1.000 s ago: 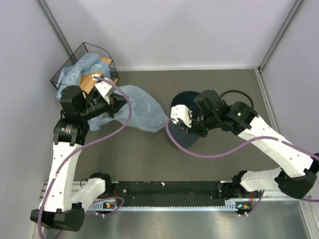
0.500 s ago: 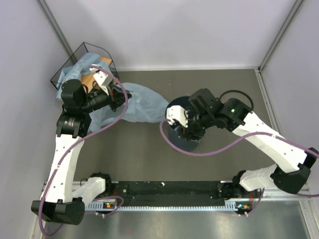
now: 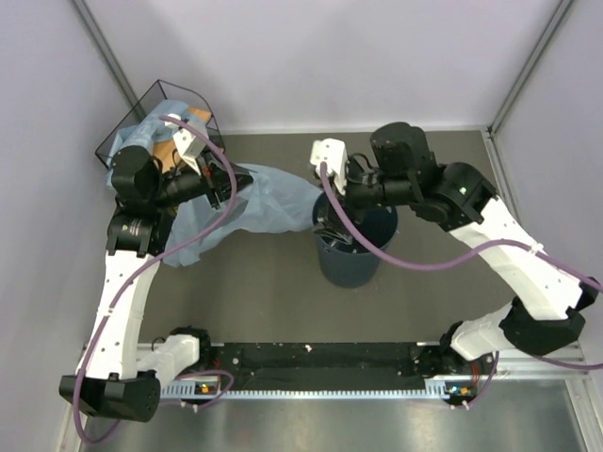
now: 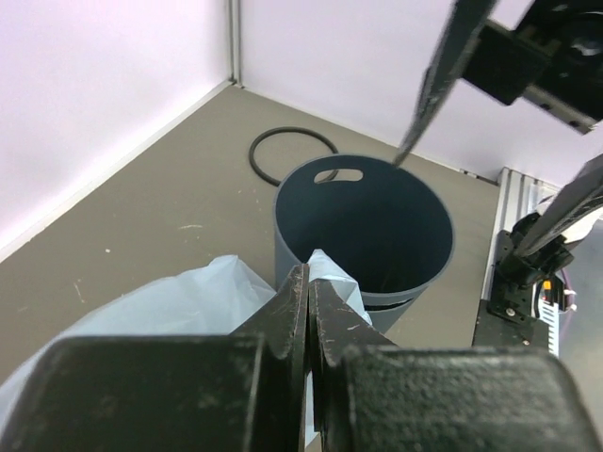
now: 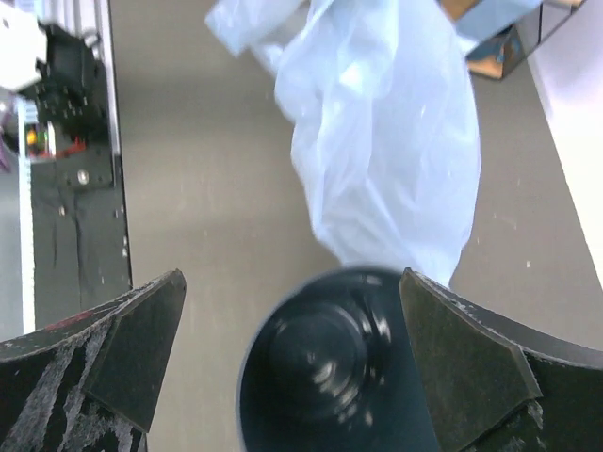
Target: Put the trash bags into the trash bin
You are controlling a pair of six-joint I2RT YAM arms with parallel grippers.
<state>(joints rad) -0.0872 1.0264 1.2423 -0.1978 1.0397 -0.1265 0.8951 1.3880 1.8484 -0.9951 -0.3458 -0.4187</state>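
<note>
The trash bin (image 3: 353, 252), dark blue-grey and round, stands upright at mid-table with its mouth open. My left gripper (image 3: 236, 181) is shut on a fold of the light-blue trash bags (image 3: 273, 200), which trail left toward the basket. In the left wrist view the pinched film (image 4: 334, 268) reaches the bin's near rim (image 4: 363, 231). My right gripper (image 3: 334, 221) hangs open over the bin's left edge, holding nothing. From the right wrist the open gripper (image 5: 290, 281) frames the bin (image 5: 330, 377), with the bag (image 5: 386, 141) beyond it.
A black wire basket (image 3: 160, 111) with more blue film and a brown item sits in the back left corner. A thin black ring (image 4: 292, 155) lies flat on the table behind the bin. Walls close the table on three sides; a black rail (image 3: 320, 363) runs along the near edge.
My right gripper opened, let go of the bin and rose above it; the bin went from tipped to upright. My left gripper raised the bag a little.
</note>
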